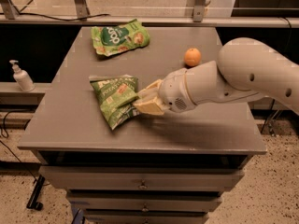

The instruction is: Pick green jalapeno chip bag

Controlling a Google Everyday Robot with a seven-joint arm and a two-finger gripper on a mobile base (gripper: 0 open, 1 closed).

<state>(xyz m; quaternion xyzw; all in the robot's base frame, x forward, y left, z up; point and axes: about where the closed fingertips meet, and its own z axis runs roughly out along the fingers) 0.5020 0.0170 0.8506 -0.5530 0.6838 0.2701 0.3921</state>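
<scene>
The green jalapeno chip bag is light green and crinkly and lies on the grey table, left of centre. Its right edge is bunched up and raised. My gripper reaches in from the right at table height. Its cream fingers are pinched on the bag's right edge, one on the far side and one on the near side. The big white arm stretches off to the right. The bag's lettering is partly creased and hard to read.
A second green bag with a dark round logo lies at the table's back left. An orange sits at the back right, just behind the arm. A soap bottle stands on a ledge left of the table. Drawers lie below the front edge.
</scene>
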